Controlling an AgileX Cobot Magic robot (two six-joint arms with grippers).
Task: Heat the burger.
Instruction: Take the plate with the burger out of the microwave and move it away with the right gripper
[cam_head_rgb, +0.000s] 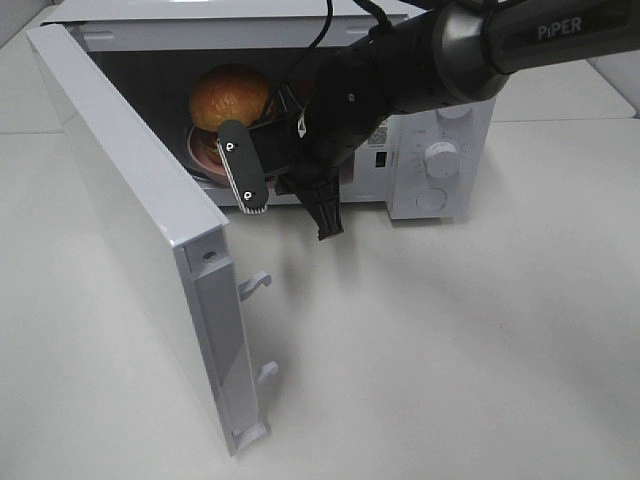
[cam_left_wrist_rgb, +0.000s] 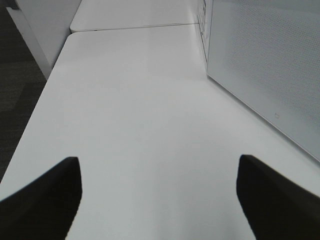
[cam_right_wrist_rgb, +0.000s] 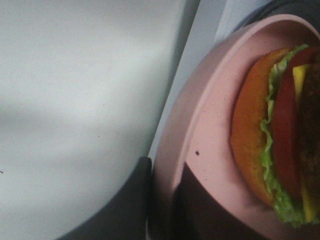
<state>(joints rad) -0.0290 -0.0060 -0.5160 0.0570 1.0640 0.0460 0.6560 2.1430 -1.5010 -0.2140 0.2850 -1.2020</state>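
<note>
This looks like a robotics lab or test room, not a home kitchen. The plain white surface (cam_head_rgb: 450, 350) is made of tables pushed together, with a seam (cam_left_wrist_rgb: 135, 26) showing between them and dark carpet (cam_left_wrist_rgb: 17, 95) below its edge. A black robot arm (cam_head_rgb: 520, 40) lettered PIPER reaches in from 1 o'clock. The one kitchen touch is a white microwave (cam_head_rgb: 440, 190) at 12 o'clock, holding a burger (cam_head_rgb: 230, 97) on a pink plate (cam_head_rgb: 197, 150).

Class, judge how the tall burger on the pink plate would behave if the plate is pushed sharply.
The burger is tall and layered, so it may tip or shear. The pink plate has a raised rim, likely stopping it sliding off.
</note>
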